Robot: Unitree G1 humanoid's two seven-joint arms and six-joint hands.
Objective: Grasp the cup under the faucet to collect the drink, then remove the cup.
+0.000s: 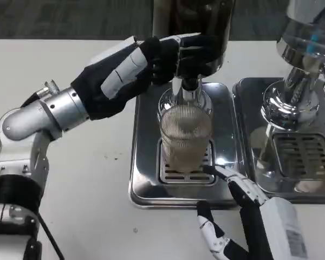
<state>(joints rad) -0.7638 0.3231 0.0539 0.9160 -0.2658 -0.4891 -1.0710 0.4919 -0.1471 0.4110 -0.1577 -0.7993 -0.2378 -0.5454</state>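
Observation:
A ribbed clear glass cup point(185, 135) stands upright on the grate of a steel drip tray point(143, 179), directly under the faucet point(190, 86) of a dark dispenser. Its lower part looks tinted pale brown. My left hand point(146, 65) reaches in from the left, and its black fingers point(192, 51) reach across the front of the faucet handle above the cup. My right hand point(244, 211) lies low at the front right with its fingers apart. One fingertip point(214, 170) is right at the base of the cup, and the hand holds nothing.
A second chrome dispenser point(300, 59) stands at the right over its own steel drip tray point(314, 189), close beside my right forearm. White tabletop stretches to the left of the trays.

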